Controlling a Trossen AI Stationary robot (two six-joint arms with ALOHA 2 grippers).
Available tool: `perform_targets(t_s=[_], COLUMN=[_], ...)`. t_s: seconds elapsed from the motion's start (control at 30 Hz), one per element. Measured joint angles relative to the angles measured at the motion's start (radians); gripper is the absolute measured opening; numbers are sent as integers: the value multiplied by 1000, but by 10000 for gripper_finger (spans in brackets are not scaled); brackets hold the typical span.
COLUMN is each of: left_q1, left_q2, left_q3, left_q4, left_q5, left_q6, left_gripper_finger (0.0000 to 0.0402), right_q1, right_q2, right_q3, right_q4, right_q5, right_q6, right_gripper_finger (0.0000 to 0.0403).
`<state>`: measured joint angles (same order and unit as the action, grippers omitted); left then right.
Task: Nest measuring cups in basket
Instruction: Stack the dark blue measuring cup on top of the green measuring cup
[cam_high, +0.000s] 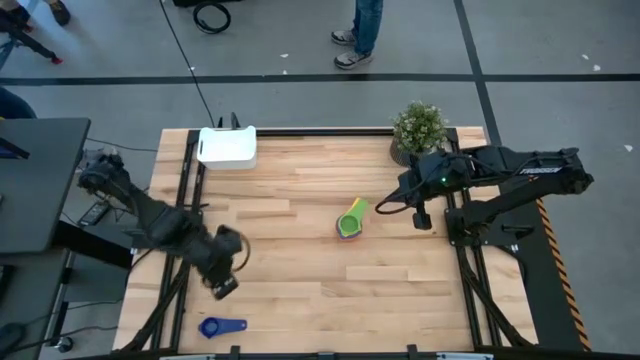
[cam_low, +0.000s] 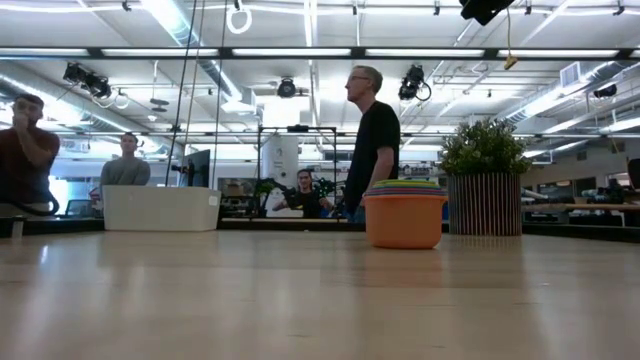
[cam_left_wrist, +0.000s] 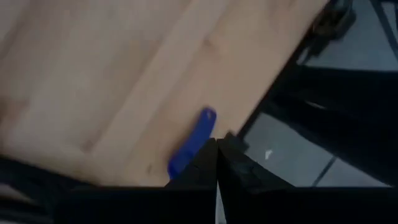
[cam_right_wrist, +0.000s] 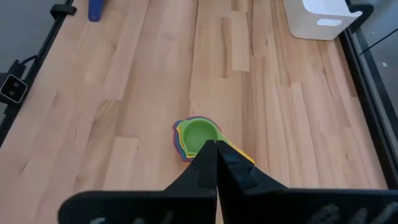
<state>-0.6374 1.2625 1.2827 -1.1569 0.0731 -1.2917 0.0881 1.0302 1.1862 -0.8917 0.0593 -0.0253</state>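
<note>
High view shows you the nested stack of measuring cups (cam_high: 350, 221), green one on top, mid-desk, just left of the right hand (cam_high: 421, 217), whose fingers are pressed together on nothing. The left hand (cam_high: 224, 287) hangs over the desk's (cam_high: 300, 290) near left part, fingers also closed and empty; a lone blue cup (cam_high: 220, 327) lies just nearer, by the near edge. The white basket (cam_high: 227, 147) sits at the far left edge, with bare wood between it and the stack.
</note>
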Motion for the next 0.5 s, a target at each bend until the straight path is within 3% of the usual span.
perform_targets(t_s=[0.27, 0.5], left_q1=[-234, -316], left_q2=[35, 142], left_q3=[0, 0], left_q4=[1, 1], left_q5=[-2, -18], left_q6=[-169, -386], left_gripper_finger=[18, 20], right_q1=[8, 7], right_q2=[0, 0], right_q3=[0, 0], right_q4=[0, 0], right_q5=[-1, -8], right_q6=[29, 34], right_gripper_finger=[1, 1])
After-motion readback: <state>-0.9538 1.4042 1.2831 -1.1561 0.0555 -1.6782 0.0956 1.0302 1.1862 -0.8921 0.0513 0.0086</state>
